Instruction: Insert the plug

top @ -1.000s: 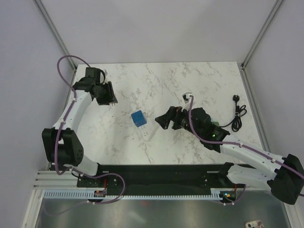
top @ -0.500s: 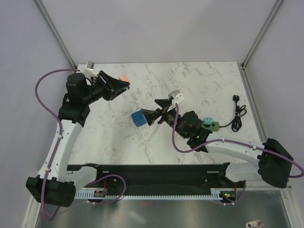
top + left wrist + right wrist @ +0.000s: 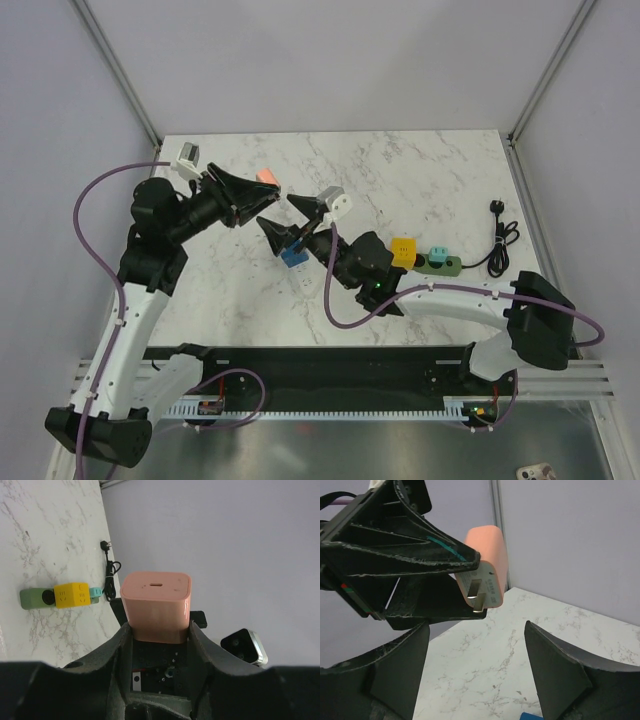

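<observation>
The yellow plug (image 3: pixel 404 252) sits on the dark green socket strip (image 3: pixel 447 264) at the right of the table, next to a teal block (image 3: pixel 436 254); both show in the left wrist view, the plug (image 3: pixel 71 595) on the strip (image 3: pixel 34 598). My left gripper (image 3: pixel 262 188) is raised over the table's middle and shut on a salmon-pink adapter (image 3: pixel 156 605) with metal prongs (image 3: pixel 477 594). My right gripper (image 3: pixel 288 218) is open wide and empty (image 3: pixel 477 655), pointing at that adapter (image 3: pixel 487 565) from close by.
A blue cube (image 3: pixel 292 252) lies on the marble table under the right gripper, its corner in the right wrist view (image 3: pixel 532 716). A black plug with a thin coiled cord (image 3: pixel 503 240) lies at the right edge. Grey walls and frame posts surround the table.
My left arm rose and shifted toward mid-table, carrying the salmon adapter. My right arm moved left and up to face it, uncovering the yellow plug on the strip.
</observation>
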You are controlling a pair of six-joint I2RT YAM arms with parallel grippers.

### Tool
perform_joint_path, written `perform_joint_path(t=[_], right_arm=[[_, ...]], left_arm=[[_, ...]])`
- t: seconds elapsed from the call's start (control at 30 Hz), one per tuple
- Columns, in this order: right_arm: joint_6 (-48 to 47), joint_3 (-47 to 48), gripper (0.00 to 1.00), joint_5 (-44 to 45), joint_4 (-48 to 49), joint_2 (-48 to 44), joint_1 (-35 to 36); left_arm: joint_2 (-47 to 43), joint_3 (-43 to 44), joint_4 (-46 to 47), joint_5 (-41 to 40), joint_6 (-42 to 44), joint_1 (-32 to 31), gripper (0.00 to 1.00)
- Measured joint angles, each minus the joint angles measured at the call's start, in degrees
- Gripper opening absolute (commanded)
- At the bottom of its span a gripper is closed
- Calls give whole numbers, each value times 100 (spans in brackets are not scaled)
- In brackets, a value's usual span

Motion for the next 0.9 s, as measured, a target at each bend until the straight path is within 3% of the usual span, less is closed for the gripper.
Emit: perform_joint_path(t=[0.23,0.63,0.9], right_arm=[[-267,144,81,289,7,127,144],[-529,127,88,323,-149,-173,136],[-721,184,83,330,-170,-153,131]], left_arm=[[-302,-256,208,-55,-31,-35,2],[-332,-323,199,-149,-15,-87,2],[-306,-332,179,-146,-15,-136,2]])
